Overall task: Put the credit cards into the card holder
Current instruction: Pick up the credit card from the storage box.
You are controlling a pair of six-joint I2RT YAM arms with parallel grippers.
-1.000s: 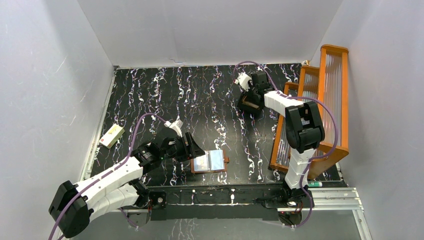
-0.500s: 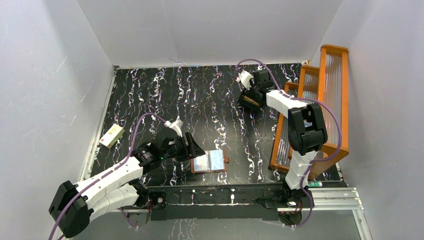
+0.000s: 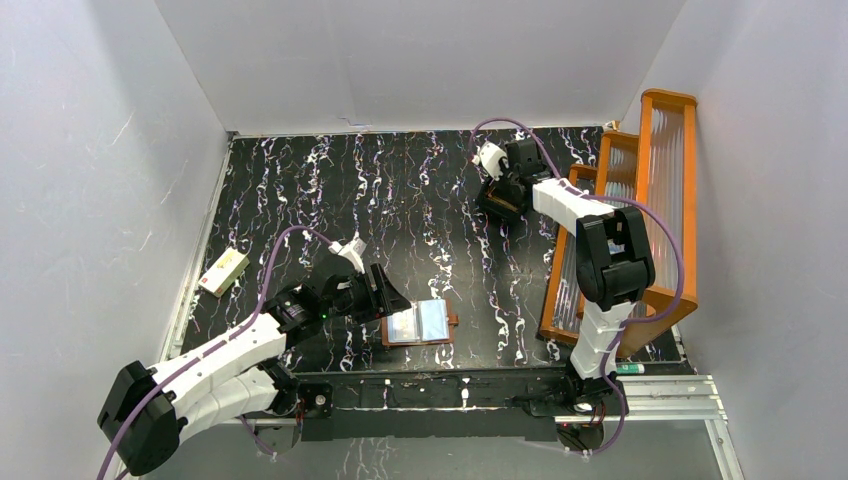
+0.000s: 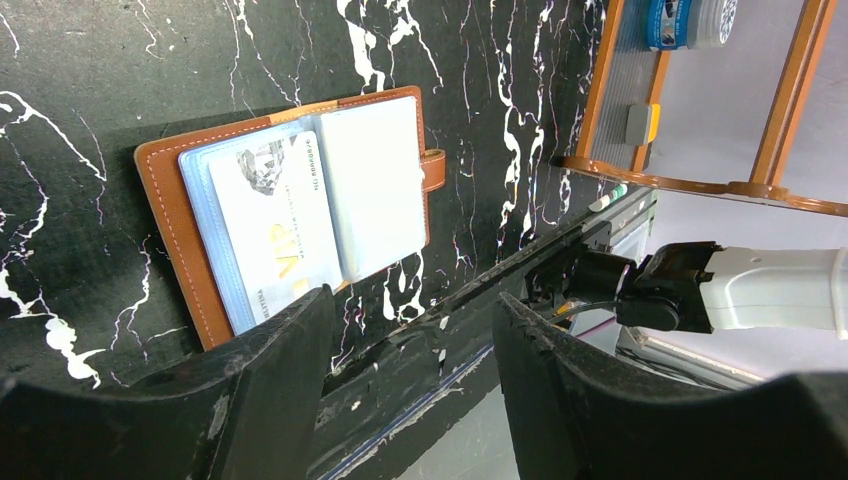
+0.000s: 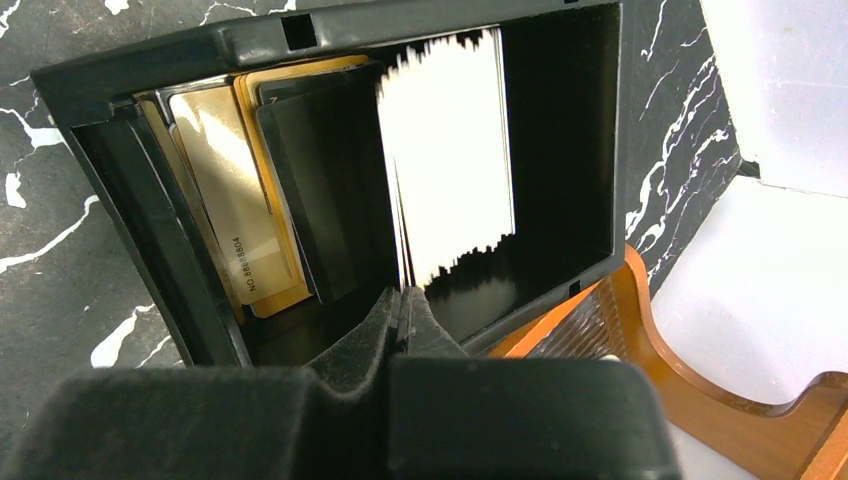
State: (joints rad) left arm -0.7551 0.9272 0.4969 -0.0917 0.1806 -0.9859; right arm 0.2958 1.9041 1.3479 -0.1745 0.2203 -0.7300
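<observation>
Your right fingers are shut on the near edge of a thin white rectangular card. It stands on edge in the black plastic compartmented tray. In the wrist view its long axis runs straight away from the fingertips toward 12 o'clock, and gold-coloured cards are stacked in the compartment at its 9 o'clock.

From above, that tray sits at about 1 o'clock on the black marbled table. The reddish-brown leather-like card holder lies open at 6 o'clock by the near edge, so I judge the carry runs toward 7 o'clock from the grip. The holder's spread runs 9-to-3 with the clasp tab at 3 o'clock, and one card shows under a clear pocket.

Your left fingers stand open and empty just at the holder's 9 o'clock, which makes that the nearer arm for steadying it.
</observation>
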